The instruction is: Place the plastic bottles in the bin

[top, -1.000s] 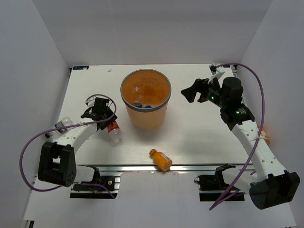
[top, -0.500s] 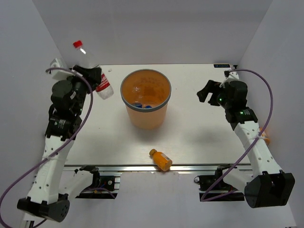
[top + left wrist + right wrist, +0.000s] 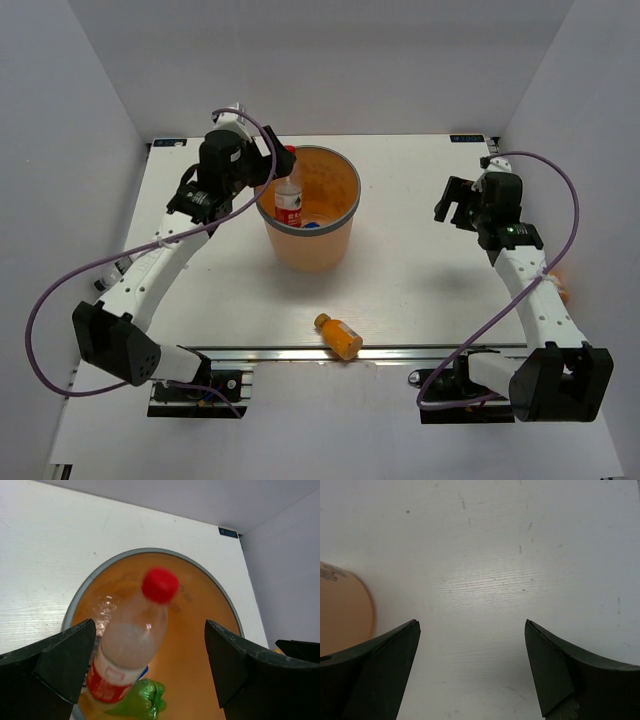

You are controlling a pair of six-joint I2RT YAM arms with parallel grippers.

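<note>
The bin (image 3: 312,252), a round orange bucket with a grey rim (image 3: 150,552), stands at mid-table. A clear bottle with a red cap and red label (image 3: 288,195) is inside the bin's left side, neck up and tilted (image 3: 131,642). My left gripper (image 3: 270,168) hovers over it, open (image 3: 150,625), with the jaws wide apart and not pressing the bottle. A green bottle (image 3: 142,702) and a bit of blue label (image 3: 309,225) lie at the bin's bottom. An orange bottle (image 3: 339,337) lies near the table's front edge. My right gripper (image 3: 458,203) is open over bare table (image 3: 472,625).
The white table (image 3: 420,290) is walled in by pale panels at the back and sides. The bin's edge (image 3: 345,612) shows at the left in the right wrist view. Purple cables loop off both arms. A small orange thing (image 3: 561,287) sits off the table's right edge.
My left arm lifted the red-capped bottle from the table's left side, swung it over the bin and opened its jaws. The right arm drew back to the right.
</note>
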